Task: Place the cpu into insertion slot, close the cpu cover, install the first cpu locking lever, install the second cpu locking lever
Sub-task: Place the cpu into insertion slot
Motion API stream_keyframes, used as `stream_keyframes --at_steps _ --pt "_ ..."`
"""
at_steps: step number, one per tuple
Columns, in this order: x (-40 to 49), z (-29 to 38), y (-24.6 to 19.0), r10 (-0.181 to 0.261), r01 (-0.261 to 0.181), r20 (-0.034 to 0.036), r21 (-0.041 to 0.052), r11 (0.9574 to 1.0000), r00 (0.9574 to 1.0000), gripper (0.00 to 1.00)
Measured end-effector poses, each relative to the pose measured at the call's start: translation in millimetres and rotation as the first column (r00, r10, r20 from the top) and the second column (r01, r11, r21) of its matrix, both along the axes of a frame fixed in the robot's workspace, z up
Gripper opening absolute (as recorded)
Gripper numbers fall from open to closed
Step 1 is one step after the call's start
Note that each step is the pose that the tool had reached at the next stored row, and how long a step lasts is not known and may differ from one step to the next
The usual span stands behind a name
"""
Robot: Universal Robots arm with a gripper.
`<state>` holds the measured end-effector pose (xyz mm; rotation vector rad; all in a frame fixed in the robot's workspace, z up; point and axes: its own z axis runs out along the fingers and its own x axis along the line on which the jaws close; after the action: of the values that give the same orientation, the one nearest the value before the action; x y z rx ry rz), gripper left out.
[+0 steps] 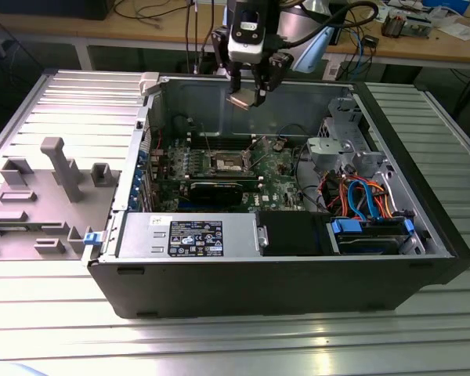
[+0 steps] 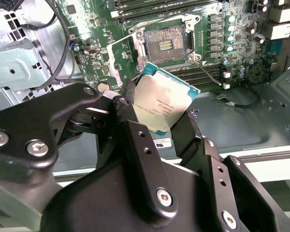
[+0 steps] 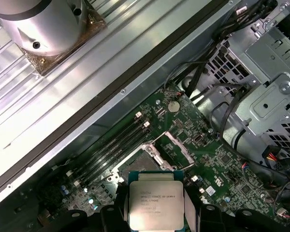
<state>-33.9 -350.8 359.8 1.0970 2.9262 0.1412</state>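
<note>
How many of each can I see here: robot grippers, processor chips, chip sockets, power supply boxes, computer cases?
gripper: 1
cpu, held in the gripper: 1
cpu socket, empty: 1
power supply box: 1
computer case: 1
Total: 5

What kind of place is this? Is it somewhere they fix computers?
Probably a robot lab or workshop. An open computer case sits on a ribbed metal table, a robot's gripper holds the cpu above the motherboard, and a wooden workbench with cables stands behind.
</note>
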Motion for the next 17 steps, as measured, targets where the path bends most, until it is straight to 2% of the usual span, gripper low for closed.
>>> stream_keyframes --at_steps 5,9,15,17 --pt "0.0 -0.3 0.0 -0.021 0.021 0.0000 0.0000 0.9998 0.9998 0.54" --pt "0.0 -0.4 0.0 -0.054 0.054 -0.0001 0.0000 0.9985 0.9985 0.54" --pt "0.0 -0.6 0.0 -0.111 0.111 -0.0001 0.0000 0.9938 0.9938 0.54" --pt "0.0 -0.6 0.0 -0.137 0.137 -0.0001 0.0000 0.9906 0.9906 0.54"
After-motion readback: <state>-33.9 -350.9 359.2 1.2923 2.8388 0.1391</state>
